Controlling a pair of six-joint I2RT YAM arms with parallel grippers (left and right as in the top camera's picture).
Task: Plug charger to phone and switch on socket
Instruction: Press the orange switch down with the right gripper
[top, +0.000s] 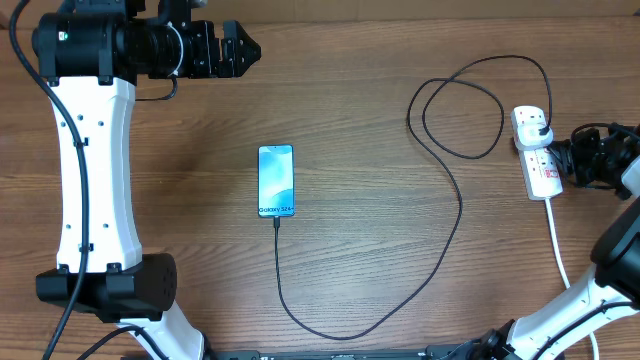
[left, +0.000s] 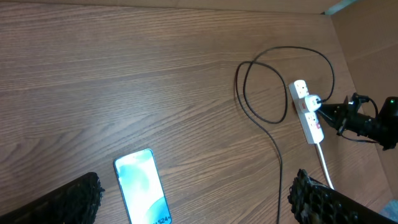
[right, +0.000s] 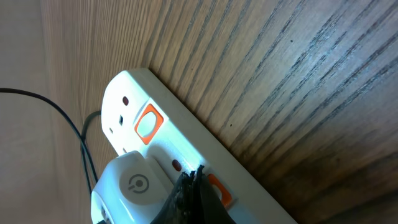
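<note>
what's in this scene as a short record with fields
phone: screen up, mid-table
charger: tip at the phone's bottom edge, looks plugged in; plug in the socket
socket: near the table's right edge
left gripper: open, holding nothing, well away from the phone
right gripper: shut, tips at the orange switch beside the plug

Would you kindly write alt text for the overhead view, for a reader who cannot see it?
A phone with a blue screen lies in the middle; the black charger curves from its lower edge to the white socket at the right. The right gripper is at the socket, while the left gripper sits open at top left.
</note>
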